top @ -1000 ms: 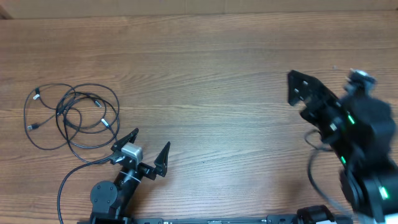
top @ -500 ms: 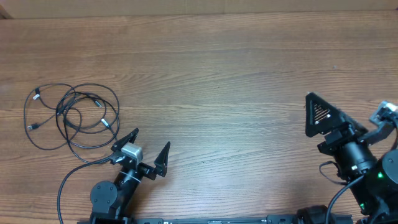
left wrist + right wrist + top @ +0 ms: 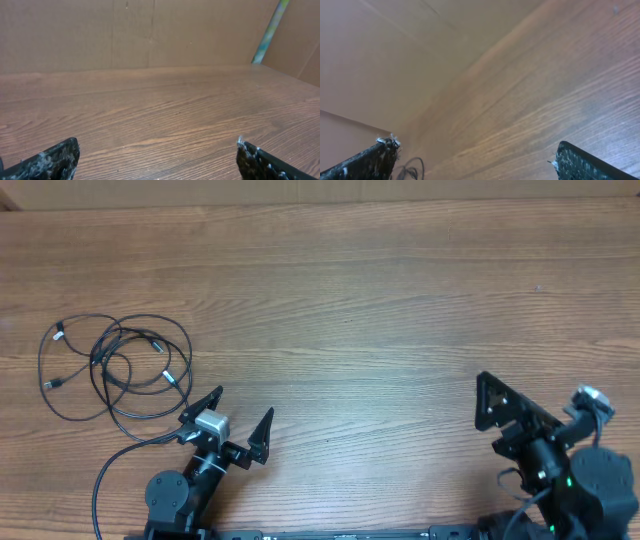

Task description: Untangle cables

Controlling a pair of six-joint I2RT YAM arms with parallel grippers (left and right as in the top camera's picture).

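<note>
Overhead: the cables are lying in a loose looped tangle at the left of the table, with silver plug ends poking out. The left gripper is sitting just beside the bundle's near-right edge, spread wide and holding nothing. The right gripper is moving high up at the right, well apart from the cables, also gaping and empty.

I'm judging the step as the right drawing back while the left stays still. The left should next go for 1 outer loop or a plug end, not the crossed middle, leaving the right to pin the rest.

Left wrist: only 2 fingertips, bare wood and cardboard walls are showing; no cables in frame.

Right wrist: fingertips are standing wide. A dark curl at the bottom edge is probably cable, but it's too cropped to be sure.

Cord count and crossings are hard to make out.
</note>
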